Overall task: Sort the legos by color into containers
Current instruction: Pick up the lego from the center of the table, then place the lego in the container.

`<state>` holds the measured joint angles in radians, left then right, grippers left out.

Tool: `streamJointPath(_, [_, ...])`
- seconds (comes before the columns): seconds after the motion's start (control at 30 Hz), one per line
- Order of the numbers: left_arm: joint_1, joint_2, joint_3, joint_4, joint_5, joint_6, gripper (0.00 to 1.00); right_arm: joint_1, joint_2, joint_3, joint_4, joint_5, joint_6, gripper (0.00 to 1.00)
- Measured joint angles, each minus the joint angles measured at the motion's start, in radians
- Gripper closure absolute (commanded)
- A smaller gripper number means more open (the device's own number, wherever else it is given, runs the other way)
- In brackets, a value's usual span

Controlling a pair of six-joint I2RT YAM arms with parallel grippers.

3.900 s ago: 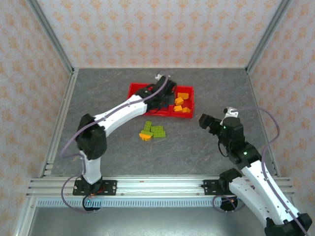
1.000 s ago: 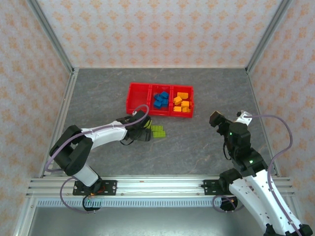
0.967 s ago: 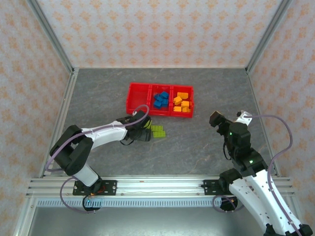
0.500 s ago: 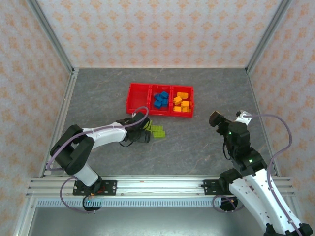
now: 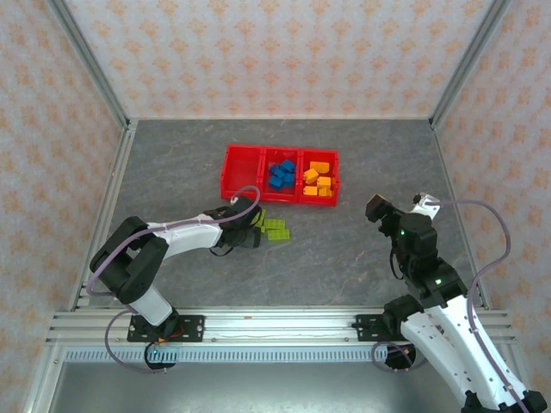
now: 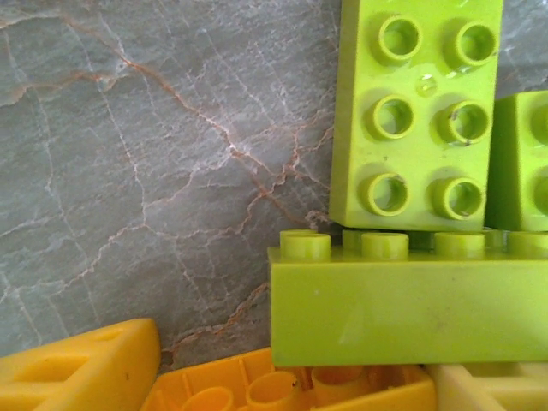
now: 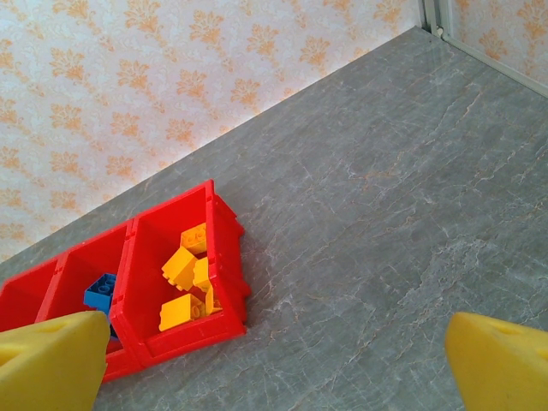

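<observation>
Grip L: L gripper [image 6: 282, 390] is sitting low on the loose pile. Its yellow fingertips [image 6: 77, 368] are flanking an orange lego [image 6: 257, 396], w/ an on-edge lime brick [image 6: 402, 308] just above it. Jaws are standing partway apart; can't tell if anything is clamped.
Grip R: R gripper [image 5: 379, 209] is hovering well apart from the pile, jaws spread wide w/ nothing between them.
Loose pile: green legos [image 5: 275, 229] are lying on the table [image 5: 362, 163], just in front of the tray's near wall. The L wrist cam is showing at least three, incl. a flat brick [image 6: 415, 111] w/ studs up, touching the on-edge one.
Tray: red tray [image 5: 227, 176] is lying flat, beyond the pile.
Mid compartment: blue legos [image 5: 280, 175] are resting inside.
R compartment: orange legos [image 5: 318, 181] are resting inside, several bunched together.
L compartment: left compartment [image 5: 241, 170] is showing bare red floor, prob. waiting for green.
Done so far: blue is looking finished and orange nearly so, judging by what is lying outside the tray.
Still to go: the one stray orange piece, then every green brick. Roughly two colours of three are looking sorted, so the job seems past halfway.
</observation>
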<state>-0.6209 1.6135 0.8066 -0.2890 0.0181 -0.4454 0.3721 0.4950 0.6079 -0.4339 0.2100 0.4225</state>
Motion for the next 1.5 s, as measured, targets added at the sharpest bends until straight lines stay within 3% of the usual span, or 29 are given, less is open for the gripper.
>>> streamJointPath(0.3, [0.000, -0.011, -0.011, 0.011, 0.000, 0.001, 0.57, 0.000, 0.001, 0.000, 0.000, 0.000, 0.000, 0.00])
streamJointPath(0.67, [0.000, -0.048, -0.019, -0.015, 0.000, -0.011, 0.64, 0.000, 0.001, 0.000, 0.000, 0.000, 0.000, 0.00])
streamJointPath(0.97, [0.000, -0.272, 0.008, -0.110, -0.007, -0.052, 0.64, 0.000, 0.001, 0.000, 0.000, 0.001, 0.000, 0.00])
streamJointPath(1.2, [0.000, -0.263, 0.217, -0.132, -0.011, -0.050, 0.67, 0.000, 0.001, 0.000, 0.000, 0.004, 0.000, 0.00])
streamJointPath(1.5, [0.000, 0.098, 0.683, -0.124, 0.014, 0.007, 0.72, 0.000, -0.026, 0.000, -0.001, 0.011, 0.001, 0.00])
